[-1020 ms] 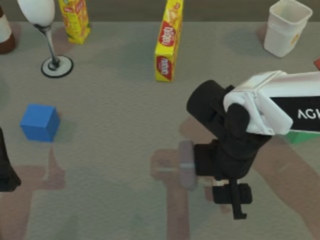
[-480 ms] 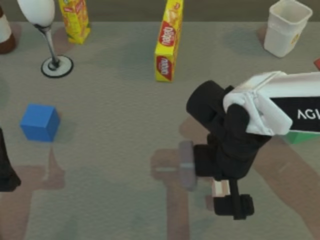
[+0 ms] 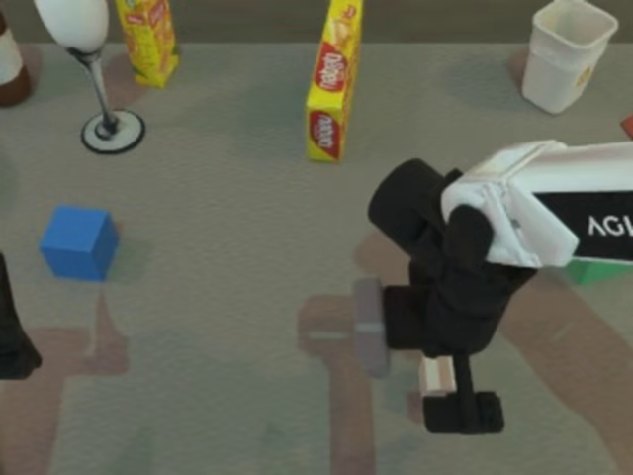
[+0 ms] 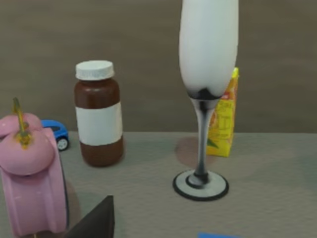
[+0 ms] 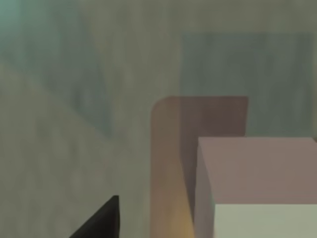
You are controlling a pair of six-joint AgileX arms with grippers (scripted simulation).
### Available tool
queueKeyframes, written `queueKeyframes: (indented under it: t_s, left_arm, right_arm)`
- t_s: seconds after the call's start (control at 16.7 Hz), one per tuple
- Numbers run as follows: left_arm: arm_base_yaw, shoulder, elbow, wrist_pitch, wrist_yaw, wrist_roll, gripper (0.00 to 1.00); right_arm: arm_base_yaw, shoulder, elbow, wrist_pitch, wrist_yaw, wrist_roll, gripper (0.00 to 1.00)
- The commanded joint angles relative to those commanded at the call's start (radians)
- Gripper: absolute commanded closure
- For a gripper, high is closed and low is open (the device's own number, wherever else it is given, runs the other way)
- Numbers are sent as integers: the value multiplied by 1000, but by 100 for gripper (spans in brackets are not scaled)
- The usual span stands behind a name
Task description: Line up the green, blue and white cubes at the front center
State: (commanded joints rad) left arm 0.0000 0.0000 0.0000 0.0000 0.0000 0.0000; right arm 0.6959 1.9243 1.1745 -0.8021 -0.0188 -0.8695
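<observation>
My right gripper (image 3: 447,388) is low over the front center (image 3: 341,341) of the table (image 3: 227,247), and the white cube (image 3: 436,376) seems to sit between its fingers, though they mostly hide it. The blue cube (image 3: 78,241) lies well apart at the left. A green cube (image 3: 598,269) corner peeks from under my right arm. My left gripper (image 3: 12,341) sits at the left edge.
</observation>
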Motion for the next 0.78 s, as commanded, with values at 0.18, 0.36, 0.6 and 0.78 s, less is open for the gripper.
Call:
queueKeyframes:
  t_s: [0.18,0.36,0.6,0.78]
  left_arm:
    - [0,0,0,0,0,0,0]
    - [0,0,0,0,0,0,0]
    - [0,0,0,0,0,0,0]
    - [0,0,0,0,0,0,0]
  right_arm:
    - [-1,-25,47,-72,0,-1,0]
    - [4,-69,115,-200,-1,-6,0]
    - [4,-103,157,-261,-1,-7,0]
    - [2,-99,155,-258,-1,-7,0]
